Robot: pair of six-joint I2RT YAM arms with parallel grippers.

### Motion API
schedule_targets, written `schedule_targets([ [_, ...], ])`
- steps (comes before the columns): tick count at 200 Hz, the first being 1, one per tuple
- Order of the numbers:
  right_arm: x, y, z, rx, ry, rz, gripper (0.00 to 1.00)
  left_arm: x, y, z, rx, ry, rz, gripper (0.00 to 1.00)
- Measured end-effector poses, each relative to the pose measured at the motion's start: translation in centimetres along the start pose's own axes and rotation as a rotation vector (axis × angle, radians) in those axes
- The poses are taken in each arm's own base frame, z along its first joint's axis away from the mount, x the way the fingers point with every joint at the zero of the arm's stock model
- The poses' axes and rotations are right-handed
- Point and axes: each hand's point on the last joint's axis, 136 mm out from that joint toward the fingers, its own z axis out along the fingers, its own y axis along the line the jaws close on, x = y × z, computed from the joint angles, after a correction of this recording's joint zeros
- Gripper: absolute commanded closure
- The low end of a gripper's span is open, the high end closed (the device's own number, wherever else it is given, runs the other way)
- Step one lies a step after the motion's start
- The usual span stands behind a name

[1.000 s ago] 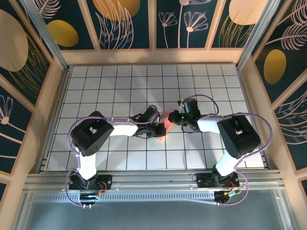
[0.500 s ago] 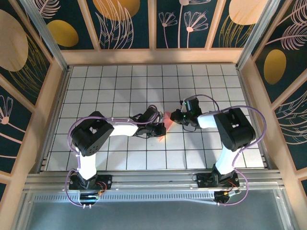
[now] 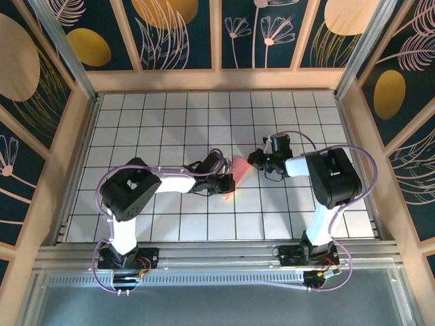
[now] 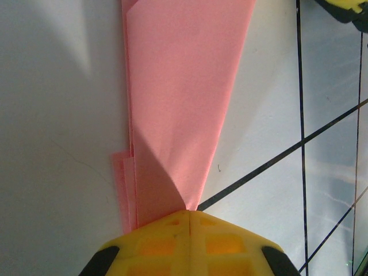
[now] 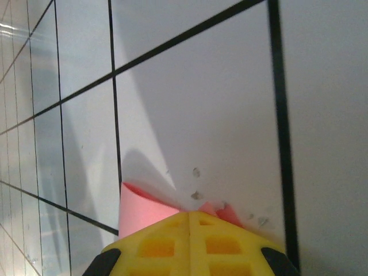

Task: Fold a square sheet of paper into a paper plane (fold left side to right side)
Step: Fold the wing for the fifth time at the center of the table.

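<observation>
The pink-red paper [image 3: 236,173] lies on the white tiled table as a narrow folded dart, slanting from lower left to upper right. In the left wrist view the paper [image 4: 184,86] is a long layered triangle whose point runs under my left gripper [image 4: 190,214]. That left gripper [image 3: 228,185] is shut and rests on the point. My right gripper [image 3: 253,160] is shut at the paper's far, wide end. In the right wrist view a curled pink edge [image 5: 141,208] peeks out from under the closed right gripper [image 5: 191,215].
The table [image 3: 163,122] is a grid of white tiles with black lines, fenced by wooden rails [image 3: 217,80] and patterned walls. Both arm bases sit at the near edge [image 3: 204,251]. The right gripper's yellow finger [image 4: 348,7] shows at the top right of the left wrist view.
My right gripper has slid up and to the right along the paper, uncovering more pink. The left gripper and the paper's near point have stayed put.
</observation>
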Motion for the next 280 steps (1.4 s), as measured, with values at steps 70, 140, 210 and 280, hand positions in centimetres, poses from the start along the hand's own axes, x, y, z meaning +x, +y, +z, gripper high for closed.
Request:
schedule_targets([
  [70, -3.3, -2.0, -1.0, 0.029, -0.08, 0.039, 1.0, 0.0, 0.0, 0.0, 0.0, 0.0, 0.0, 1.0],
  [140, 0.7, 2.8, -3.8, -0.034, -0.068, -0.003, 1.0, 0.0, 0.0, 0.0, 0.001, -0.001, 0.001, 1.0],
  [210, 8.5, 4.6, -2.6, -0.091, 0.089, 0.091, 1.0, 0.0, 0.0, 0.0, 0.0, -0.003, 0.001, 1.0],
  [280, 10.2, 4.8, -1.3, -0.091, 0.132, 0.139, 1.0, 0.0, 0.0, 0.0, -0.001, -0.003, 0.001, 1.0],
])
